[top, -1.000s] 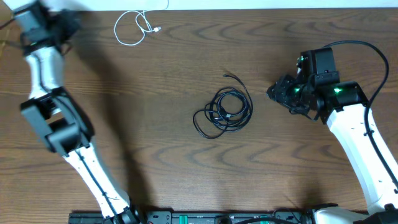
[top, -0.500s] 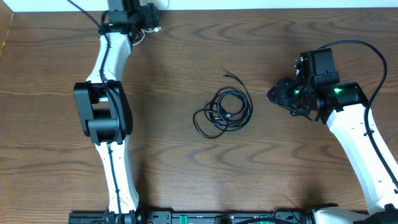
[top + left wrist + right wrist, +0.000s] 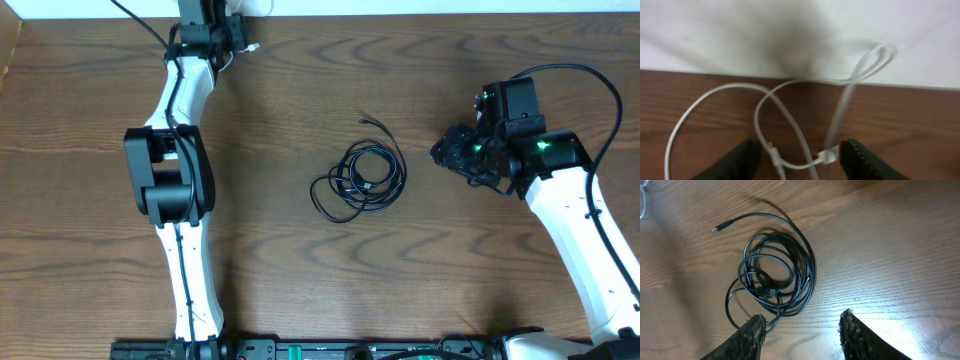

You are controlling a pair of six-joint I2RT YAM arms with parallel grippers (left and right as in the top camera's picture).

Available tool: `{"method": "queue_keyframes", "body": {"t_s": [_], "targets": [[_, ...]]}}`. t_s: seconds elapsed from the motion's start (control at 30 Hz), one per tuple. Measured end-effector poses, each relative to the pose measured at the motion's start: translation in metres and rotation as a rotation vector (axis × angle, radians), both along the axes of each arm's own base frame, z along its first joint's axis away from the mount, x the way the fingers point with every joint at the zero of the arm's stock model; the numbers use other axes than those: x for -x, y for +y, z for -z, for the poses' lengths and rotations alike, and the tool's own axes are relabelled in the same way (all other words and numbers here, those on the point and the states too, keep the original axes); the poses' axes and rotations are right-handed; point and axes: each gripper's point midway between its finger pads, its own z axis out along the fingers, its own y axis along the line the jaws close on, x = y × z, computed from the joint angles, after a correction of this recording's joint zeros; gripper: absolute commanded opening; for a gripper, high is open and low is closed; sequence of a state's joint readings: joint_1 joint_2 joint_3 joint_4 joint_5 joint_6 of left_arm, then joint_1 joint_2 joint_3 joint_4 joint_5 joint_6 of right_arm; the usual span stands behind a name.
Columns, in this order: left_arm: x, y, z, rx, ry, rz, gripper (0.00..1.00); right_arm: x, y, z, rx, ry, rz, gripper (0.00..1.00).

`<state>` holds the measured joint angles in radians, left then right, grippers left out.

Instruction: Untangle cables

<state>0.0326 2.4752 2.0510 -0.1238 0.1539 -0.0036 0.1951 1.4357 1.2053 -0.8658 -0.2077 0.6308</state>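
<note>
A white cable [image 3: 715, 93] lies in loose loops at the table's far edge, and its two plug ends sit between my left fingers. In the overhead view only its tip [image 3: 249, 46] shows beside the arm. My left gripper [image 3: 802, 159] is open, low over the white cable, and also shows in the overhead view [image 3: 212, 36]. The black cables [image 3: 362, 180] lie coiled together at the table's centre, one plug end pointing to the far side. My right gripper [image 3: 802, 332] is open and empty, just right of the black coil [image 3: 775, 270], apart from it. It shows in the overhead view [image 3: 450, 152].
The wooden table [image 3: 300, 90] ends at a white surface [image 3: 740, 30] just beyond the white cable. The left arm [image 3: 168, 180] stretches along the left side of the table. The right arm [image 3: 575, 220] takes up the right side.
The left arm swung from the far left corner to over the white cable at the far edge, covering most of it. The right arm and black coil have not moved.
</note>
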Motion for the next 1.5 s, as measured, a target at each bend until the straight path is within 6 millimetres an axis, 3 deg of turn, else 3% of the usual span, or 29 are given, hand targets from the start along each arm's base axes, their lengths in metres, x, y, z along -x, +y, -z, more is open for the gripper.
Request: {"method": "queue_keyframes", "body": {"t_s": [0.1, 0.2, 0.23, 0.47, 0.6, 0.7, 0.97, 1.07, 1.13, 1.2, 1.23, 1.27, 1.33, 1.37, 1.5], "targets": [[0.000, 0.001, 0.011, -0.004, 0.013, -0.002, 0.34, 0.000, 0.000, 0.000, 0.001, -0.001, 0.001, 0.46], [-0.002, 0.001, 0.009, -0.001, 0.000, -0.003, 0.11, 0.000, 0.000, 0.000, 0.002, -0.002, 0.001, 0.46], [-0.003, 0.001, 0.008, -0.003, -0.005, -0.001, 0.08, 0.000, 0.000, 0.000, 0.002, -0.002, 0.001, 0.46], [-0.007, 0.002, 0.003, -0.001, -0.032, -0.002, 0.07, 0.001, -0.001, 0.002, 0.005, 0.009, 0.001, 0.45], [-0.010, 0.019, -0.010, 0.018, -0.069, -0.039, 0.08, 0.002, -0.001, 0.003, 0.006, 0.017, 0.001, 0.45], [-0.011, 0.049, -0.039, 0.021, -0.126, -0.086, 0.08, 0.002, -0.001, 0.003, 0.006, 0.017, 0.001, 0.45], [0.016, 0.165, -0.157, -0.005, -0.322, -0.263, 0.07, 0.002, -0.002, 0.003, 0.011, 0.015, -0.001, 0.41], [0.028, 0.204, -0.168, -0.020, -0.343, -0.325, 0.08, 0.002, -0.002, 0.003, 0.012, 0.015, -0.003, 0.41], [0.037, 0.237, -0.160, -0.033, -0.333, -0.385, 0.08, 0.002, -0.002, 0.004, 0.013, 0.015, -0.003, 0.40], [0.042, 0.259, -0.154, -0.047, -0.336, -0.429, 0.14, 0.002, -0.002, 0.004, 0.013, 0.015, -0.003, 0.40], [0.044, 0.269, -0.149, -0.049, -0.335, -0.446, 0.26, 0.002, -0.002, 0.004, 0.013, 0.016, -0.003, 0.40], [0.046, 0.278, -0.146, -0.052, -0.335, -0.463, 0.46, 0.002, -0.002, 0.004, 0.013, 0.016, -0.002, 0.41], [0.051, 0.296, -0.135, -0.061, -0.327, -0.494, 0.69, 0.002, -0.002, 0.004, 0.012, 0.017, -0.002, 0.41], [0.054, 0.306, -0.127, -0.062, -0.318, -0.511, 0.91, 0.002, -0.002, 0.004, 0.010, 0.018, 0.003, 0.41], [0.067, 0.339, -0.096, -0.057, -0.270, -0.567, 0.95, 0.002, -0.002, 0.004, 0.004, 0.023, 0.017, 0.42]]}}
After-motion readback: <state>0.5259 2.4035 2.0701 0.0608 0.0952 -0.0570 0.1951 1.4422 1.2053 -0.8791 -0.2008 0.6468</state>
